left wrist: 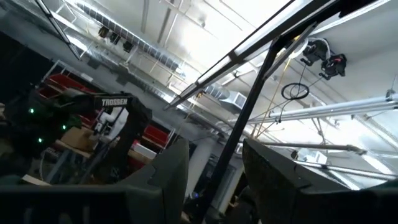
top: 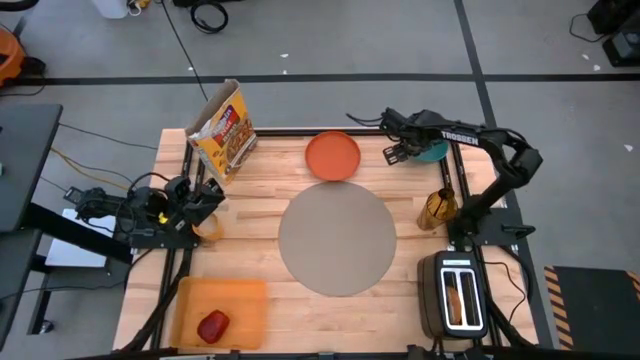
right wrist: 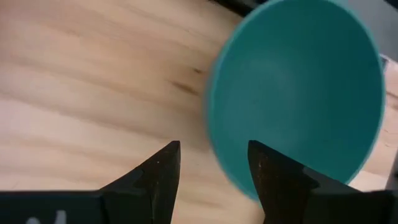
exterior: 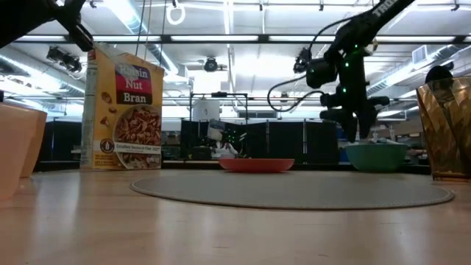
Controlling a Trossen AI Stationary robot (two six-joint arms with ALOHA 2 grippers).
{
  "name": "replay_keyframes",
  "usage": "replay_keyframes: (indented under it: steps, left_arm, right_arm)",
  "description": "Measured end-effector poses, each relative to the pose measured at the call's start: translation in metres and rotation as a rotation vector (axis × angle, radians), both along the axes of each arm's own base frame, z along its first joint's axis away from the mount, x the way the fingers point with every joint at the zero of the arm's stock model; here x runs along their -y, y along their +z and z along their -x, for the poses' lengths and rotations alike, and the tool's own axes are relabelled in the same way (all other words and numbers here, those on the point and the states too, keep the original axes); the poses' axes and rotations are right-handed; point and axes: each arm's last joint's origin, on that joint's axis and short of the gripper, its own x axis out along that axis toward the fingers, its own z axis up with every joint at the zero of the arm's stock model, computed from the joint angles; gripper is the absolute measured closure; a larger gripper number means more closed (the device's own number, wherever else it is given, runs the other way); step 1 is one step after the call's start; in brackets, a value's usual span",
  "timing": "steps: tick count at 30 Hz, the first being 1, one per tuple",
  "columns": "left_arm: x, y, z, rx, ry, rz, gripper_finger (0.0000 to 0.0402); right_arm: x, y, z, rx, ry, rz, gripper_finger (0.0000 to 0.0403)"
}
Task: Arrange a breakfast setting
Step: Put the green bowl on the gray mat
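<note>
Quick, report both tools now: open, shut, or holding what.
Left tool: open, holding nothing, parked at the table's left edge.
Right tool: open, holding nothing, at the rim of the teal bowl.

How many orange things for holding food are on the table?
2. An orange plate sits at the far edge, just beyond the grey mat. An orange tray sits at the near left corner with the red apple on it.

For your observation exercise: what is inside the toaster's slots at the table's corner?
From above, the toaster shows a brownish toast slice standing in one slot. The other slot looks dark; its depth is hidden, as is the slice's lower part.
</note>
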Motion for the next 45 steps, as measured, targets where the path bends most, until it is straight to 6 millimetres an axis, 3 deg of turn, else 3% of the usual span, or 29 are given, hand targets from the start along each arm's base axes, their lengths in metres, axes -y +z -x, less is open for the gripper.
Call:
replay_keyframes:
  steps: [7, 12, 23, 26, 32, 38, 41, 45]
  left_arm:
    - [0.000, 0.000, 0.000, 0.001, 0.018, -0.022, 0.0241]
    - [0.000, 0.000, 0.000, 0.002, 0.037, -0.049, 0.0241]
    - [0.000, 0.000, 0.000, 0.001, 0.029, -0.037, 0.0241]
    - [-0.001, 0.000, 0.000, -0.004, 0.056, -0.018, 0.0241]
    - [-0.003, 0.005, 0.000, -0.042, 0.112, 0.005, 0.0241]
    - [-0.004, 0.031, -0.002, -0.123, 0.209, -0.057, 0.0241]
    - [-0.004, 0.053, -0.006, -0.162, 0.237, -0.102, 0.0241]
    - [-0.003, 0.093, -0.014, -0.280, 0.269, -0.155, 0.0241]
  right_arm:
    - [-0.001, -0.027, 0.006, 0.020, -0.053, -0.002, 0.0224]
    - [-0.001, -0.035, 0.007, 0.046, -0.042, 0.029, 0.0252]
    - [-0.004, -0.033, 0.007, 0.019, 0.020, 0.028, 0.0387]
    - [-0.014, -0.021, 0.003, 0.019, 0.087, 0.042, 0.0387]
    - [-0.057, 0.023, -0.019, -0.043, 0.388, 0.060, 0.0392]
    - [-0.127, 0.066, -0.058, 0.154, 0.863, -0.018, 0.0392]
    - [-0.167, 0.068, -0.075, 0.205, 1.117, -0.085, 0.0392]
    - [-0.216, 0.051, -0.098, 0.220, 1.303, -0.146, 0.0392]
